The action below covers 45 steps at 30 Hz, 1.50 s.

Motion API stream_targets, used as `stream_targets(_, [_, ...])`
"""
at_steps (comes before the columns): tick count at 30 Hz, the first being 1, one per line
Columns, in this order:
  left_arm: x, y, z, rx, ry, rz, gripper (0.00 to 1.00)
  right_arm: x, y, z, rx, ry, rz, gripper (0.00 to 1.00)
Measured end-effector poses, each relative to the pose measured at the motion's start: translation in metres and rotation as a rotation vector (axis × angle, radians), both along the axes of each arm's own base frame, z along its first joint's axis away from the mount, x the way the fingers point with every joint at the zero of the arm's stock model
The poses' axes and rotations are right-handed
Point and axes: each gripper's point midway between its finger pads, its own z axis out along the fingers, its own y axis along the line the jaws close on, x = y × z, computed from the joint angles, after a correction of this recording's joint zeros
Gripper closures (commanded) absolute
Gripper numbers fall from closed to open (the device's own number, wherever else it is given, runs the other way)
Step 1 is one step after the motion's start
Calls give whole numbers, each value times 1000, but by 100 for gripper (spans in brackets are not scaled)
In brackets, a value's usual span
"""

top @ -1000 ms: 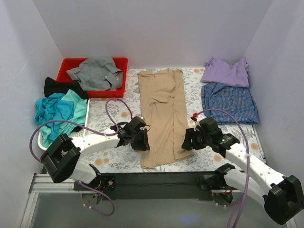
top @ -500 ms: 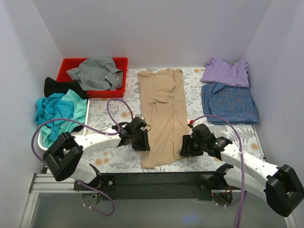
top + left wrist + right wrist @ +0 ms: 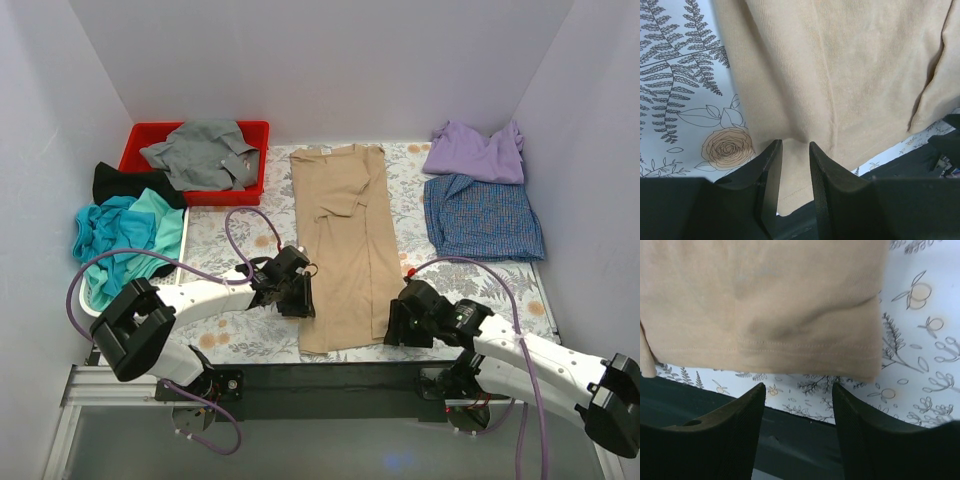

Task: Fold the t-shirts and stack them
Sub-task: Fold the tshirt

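While teal shirt (image 3: 120, 232), black shirt (image 3: 125, 182) and grey shirt (image 3: 205, 150) lie crumpled at your left, your left gripper (image 3: 792, 150) sits part open at the left edge of the central tan shirt (image 3: 340, 230); your right gripper (image 3: 797, 390) gapes beside its corner. Lavender shirt (image 3: 475, 150) and checked shirt (image 3: 483, 215), at right, look folded but unstacked.

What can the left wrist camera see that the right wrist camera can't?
Only the left wrist view: the left fingers part open at the edge of the tan t-shirt, and a rose print on the tablecloth. Only the right wrist view: the shirt's stitched hem, with the right fingers open and short of it. Both: tan cloth, the flowery tablecloth and the dark table edge.
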Motion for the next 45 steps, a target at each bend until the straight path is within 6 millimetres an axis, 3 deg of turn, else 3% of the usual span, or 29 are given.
stream_targets(5, [0, 3, -2, 17, -4, 0, 74, -18, 4, 4, -78, 33, 51, 36])
stream_targets(8, [2, 8, -1, 36, -18, 13, 70, -12, 10, 20, -89, -22, 46, 34])
stream_targets(9, [4, 11, 1, 42, -32, 27, 54, -5, 11, 28, -88, -52, 25, 33])
stream_targets(10, [7, 14, 6, 47, -53, 40, 45, 2, 11, 34, -87, -84, 0, 32])
stream_targets(14, [15, 27, 33, 30, -132, 136, 37, 23, 0, 50, -99, -187, -103, 29])
stream_targets(18, [10, 32, 47, -27, -144, 181, 35, 33, -16, 50, -139, -213, -182, 27])
stream_targets(25, [-44, 45, -4, -49, 64, 129, 34, 31, -30, 36, -175, -203, -227, 25])
stream_targets(31, [-52, 30, 1, -149, 84, 83, 34, 24, -45, 12, -207, -159, -249, 25])
stream_targets(38, [-54, 14, 2, -215, 112, 40, 35, 25, -37, -3, -185, -129, -223, 26])
stream_targets(42, [-56, 13, 1, -227, 121, 32, 40, 34, -27, -3, -131, -153, -218, 32])
stream_targets(45, [-57, 12, -1, -229, 126, 31, 50, 40, -19, -2, -91, -169, -218, 41])
